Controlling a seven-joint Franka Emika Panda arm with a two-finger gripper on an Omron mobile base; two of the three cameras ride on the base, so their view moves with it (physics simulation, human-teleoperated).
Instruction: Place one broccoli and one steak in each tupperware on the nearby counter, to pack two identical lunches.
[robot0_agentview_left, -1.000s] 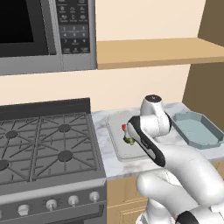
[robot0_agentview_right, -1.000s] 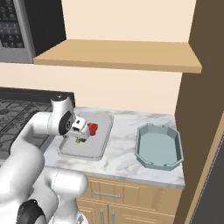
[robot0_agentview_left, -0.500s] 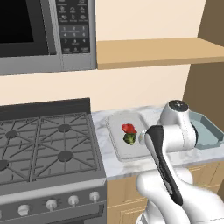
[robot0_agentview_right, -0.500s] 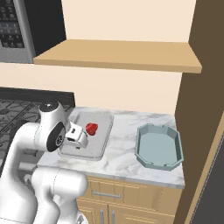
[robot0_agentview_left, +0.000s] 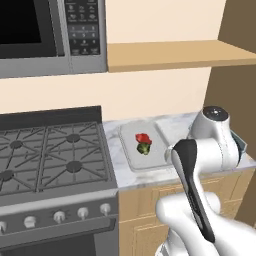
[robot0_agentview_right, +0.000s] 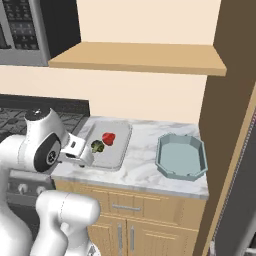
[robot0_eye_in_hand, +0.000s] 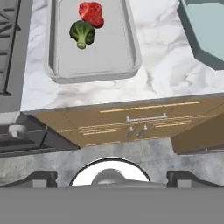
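A pale grey tupperware tray lies on the marbled counter beside the stove. Inside it sit one red steak and one green broccoli, touching each other. To the right, the teal tupperware holds nothing; in the left base view my arm hides most of it. My gripper is open and holds nothing. It hangs back off the counter's front edge, facing the cabinets and the tray.
A gas stove borders the counter on the left, under a microwave. A wooden shelf hangs above the counter. A tall wooden panel closes the right side. Drawer handles show below the counter edge.
My arm has swung away from above the grey tray and drawn the open gripper back past the counter's front edge. Steak and broccoli stay in the tray.
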